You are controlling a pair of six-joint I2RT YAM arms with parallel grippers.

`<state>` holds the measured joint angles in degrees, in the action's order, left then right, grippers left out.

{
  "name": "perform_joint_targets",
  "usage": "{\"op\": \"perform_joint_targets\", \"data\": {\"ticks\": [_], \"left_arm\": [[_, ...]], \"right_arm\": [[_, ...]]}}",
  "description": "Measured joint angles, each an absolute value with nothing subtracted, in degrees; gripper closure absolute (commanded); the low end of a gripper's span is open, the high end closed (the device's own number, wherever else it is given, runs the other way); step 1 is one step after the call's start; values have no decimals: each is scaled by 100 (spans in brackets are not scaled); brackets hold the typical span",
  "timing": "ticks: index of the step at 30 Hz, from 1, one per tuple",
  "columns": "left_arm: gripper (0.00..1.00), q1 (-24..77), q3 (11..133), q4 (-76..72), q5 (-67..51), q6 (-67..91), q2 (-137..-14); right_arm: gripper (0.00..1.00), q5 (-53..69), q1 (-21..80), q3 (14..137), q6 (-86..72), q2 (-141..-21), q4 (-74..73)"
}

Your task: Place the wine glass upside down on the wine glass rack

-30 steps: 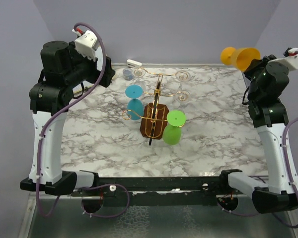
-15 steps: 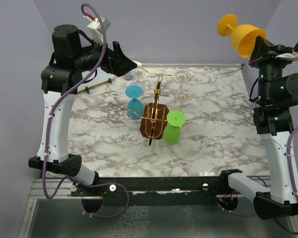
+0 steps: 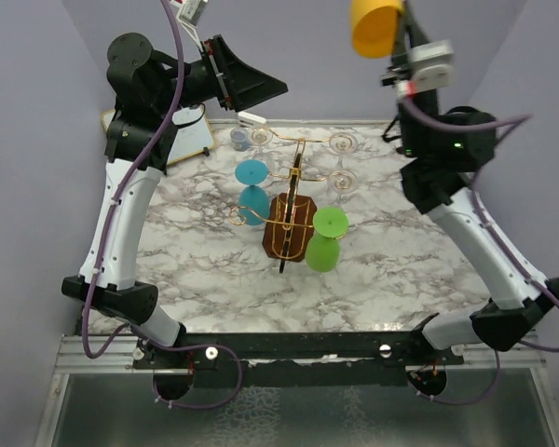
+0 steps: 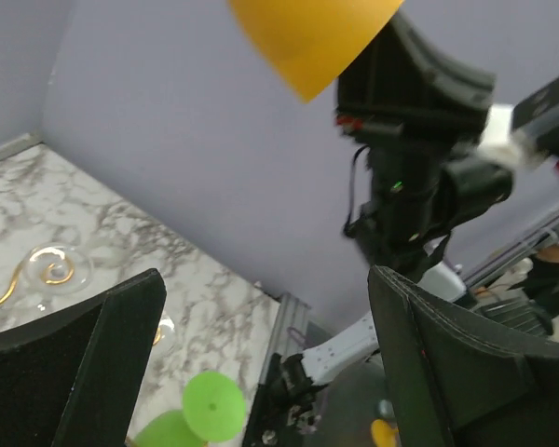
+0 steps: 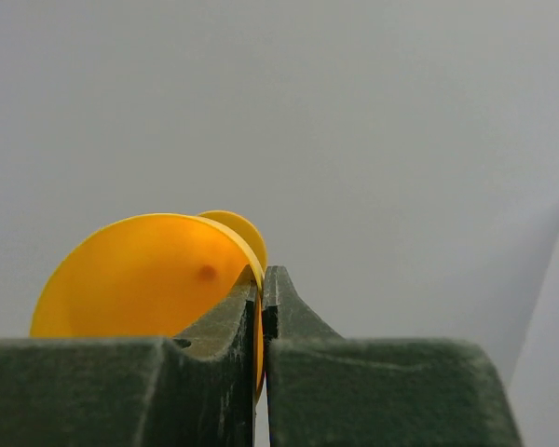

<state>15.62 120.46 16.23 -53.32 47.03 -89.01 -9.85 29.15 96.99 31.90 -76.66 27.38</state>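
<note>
My right gripper (image 3: 401, 33) is raised high over the back of the table, shut on the rim of an orange wine glass (image 3: 374, 26). The right wrist view shows the jaws (image 5: 261, 284) pinching the bowl wall (image 5: 140, 279), with the foot behind it. The gold wire rack (image 3: 293, 177) stands mid-table on its brown wooden base (image 3: 289, 233). A blue glass (image 3: 252, 191) and a green glass (image 3: 326, 237) sit upside down at its arms. My left gripper (image 3: 265, 88) is open and empty, raised at the back left. Its wrist view (image 4: 261, 372) shows the orange glass (image 4: 307, 37).
Clear glasses (image 3: 343, 142) sit at the rack's far arms. A white board (image 3: 158, 140) leans at the back left, with a small grey-blue thing (image 3: 238, 138) and a white thing (image 3: 252, 118) beside it. Purple walls close the back and sides.
Both arms have risen. The right arm has swung left from the back right corner with the orange glass. The left gripper has lifted and turned to point right.
</note>
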Motion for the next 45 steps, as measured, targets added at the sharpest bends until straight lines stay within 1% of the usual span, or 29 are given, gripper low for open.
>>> {"op": "perform_joint_targets", "data": {"ticks": [1,4,10,16,20,26,29,33,38,45], "left_arm": [[8,1579,11990,1284,-5363,5065,-8945],[8,1584,11867,687,-5402,5787,-9087],[8,1581,11657,150,-5422,6663,-9185],[7,1533,11583,-95,-5472,7026,-9185],[7,1428,11489,-180,-5496,7168,-9194],[7,1369,11093,-346,-5511,7376,-9196],[7,1369,10886,-364,-5509,7426,-9196],[10,1367,10759,-440,-5507,7526,-9194],[16,1367,10753,-652,-5505,7732,-9159],[24,1439,10759,-1074,-5457,8001,-9109]], "right_arm": [[99,-1000,3354,9625,3903,-7915,3098],[99,-1033,3789,9321,5343,-8385,3673],[99,-1122,4226,8370,6820,-8357,4729],[99,-915,4845,7555,7481,-7629,5299],[99,-530,5098,7098,7854,-7081,5127],[99,-156,5131,6403,8493,-6569,4952],[99,16,5131,6025,8923,-6595,5192],[99,158,5151,5940,9564,-6893,5282],[99,180,5341,5964,10204,-7140,5227],[99,180,5677,6117,10608,-7439,5260]]}}
